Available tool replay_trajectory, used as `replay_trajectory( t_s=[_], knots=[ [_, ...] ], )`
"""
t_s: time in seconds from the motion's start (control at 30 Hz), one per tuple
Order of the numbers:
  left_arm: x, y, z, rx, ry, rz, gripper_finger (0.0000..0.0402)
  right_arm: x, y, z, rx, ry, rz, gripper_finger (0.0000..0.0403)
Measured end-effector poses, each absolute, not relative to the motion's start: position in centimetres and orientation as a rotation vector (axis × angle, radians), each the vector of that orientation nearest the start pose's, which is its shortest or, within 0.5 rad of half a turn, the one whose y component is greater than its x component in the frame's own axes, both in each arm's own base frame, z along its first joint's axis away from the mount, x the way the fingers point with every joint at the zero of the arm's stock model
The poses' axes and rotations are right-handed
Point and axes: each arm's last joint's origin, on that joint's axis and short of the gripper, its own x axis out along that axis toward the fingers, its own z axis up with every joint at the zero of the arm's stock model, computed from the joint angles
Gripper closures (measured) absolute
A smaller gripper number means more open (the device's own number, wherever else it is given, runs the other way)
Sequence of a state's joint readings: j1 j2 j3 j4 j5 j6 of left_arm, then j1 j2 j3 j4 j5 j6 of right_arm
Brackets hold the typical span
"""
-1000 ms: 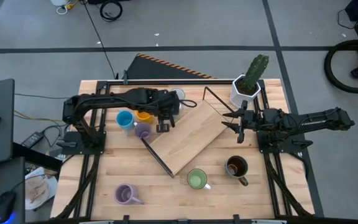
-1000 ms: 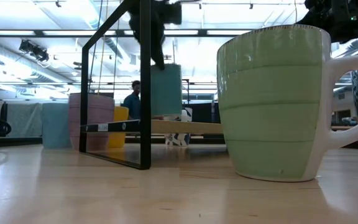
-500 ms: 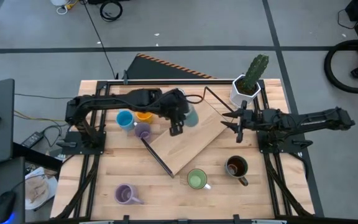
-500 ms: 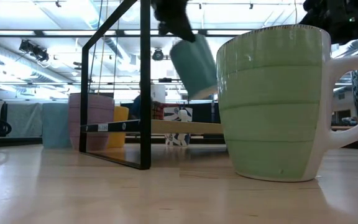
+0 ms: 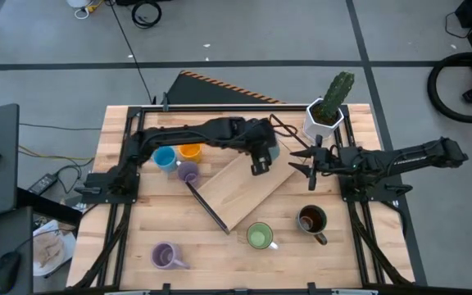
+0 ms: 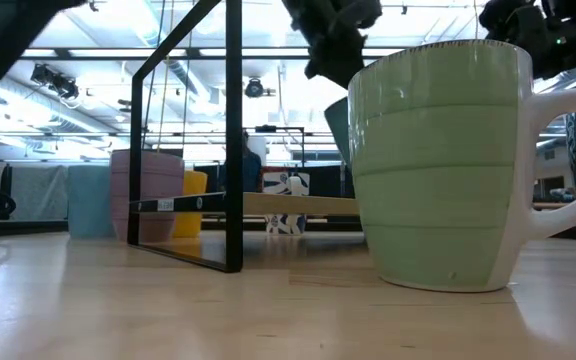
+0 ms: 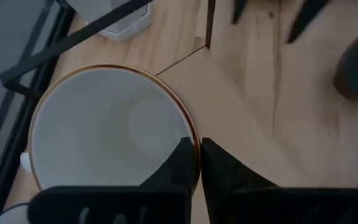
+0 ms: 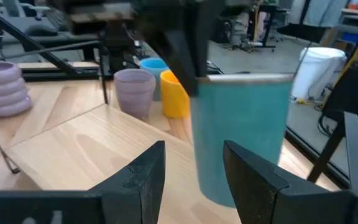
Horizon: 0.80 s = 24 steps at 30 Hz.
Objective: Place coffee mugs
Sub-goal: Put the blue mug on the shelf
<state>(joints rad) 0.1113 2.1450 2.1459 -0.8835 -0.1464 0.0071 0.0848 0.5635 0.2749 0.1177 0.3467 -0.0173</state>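
My left gripper (image 5: 260,160) reaches over the tilted wooden board (image 5: 240,187) and is shut on a mug (image 8: 241,137) that is teal outside and pale inside. My right gripper (image 5: 301,160) is open and level, its fingers pointing at that mug from the table's right without touching it. A blue mug (image 5: 164,157), an orange mug (image 5: 189,152) and a lilac mug (image 5: 188,172) stand at the left. Near the front edge stand a second lilac mug (image 5: 164,256), the green mug (image 5: 259,237) and the dark brown mug (image 5: 311,220). My left gripper pinches the mug's rim wall (image 7: 194,134), one finger (image 7: 182,165) inside the cup and one finger (image 7: 222,171) outside. The fingers come from above, pointing down. The mug hangs below them, tilted, lifted clear over the board.
A white angular pot with a cactus (image 5: 324,115) stands at the far right, just behind my right gripper. A black wire frame (image 6: 230,130) runs along the board's edges. Bare table lies between the front mugs. A person stands in the room beyond the table.
My left gripper has carried the mug across the board toward the table's right, from beside the blue, orange and lilac mugs to just in front of my right gripper. The mug tipped midway and now hangs tilted.
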Motion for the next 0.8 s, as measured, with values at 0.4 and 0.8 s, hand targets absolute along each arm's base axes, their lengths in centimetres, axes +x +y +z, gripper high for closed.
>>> replay_trajectory(
  t_s=[0.4, 0.8],
  knots=[
    [47.6, 8.9, 29.8, 0.003, 0.963, 0.274, 0.0383, 13.9, 0.6, 21.4, -0.075, 0.197, -0.233, 0.0236],
    [47.6, 9.0, 29.0, 0.015, 0.988, 0.267, 0.0383, 14.0, 0.6, 21.4, -0.074, 0.194, -0.232, 0.0236]
  ],
)
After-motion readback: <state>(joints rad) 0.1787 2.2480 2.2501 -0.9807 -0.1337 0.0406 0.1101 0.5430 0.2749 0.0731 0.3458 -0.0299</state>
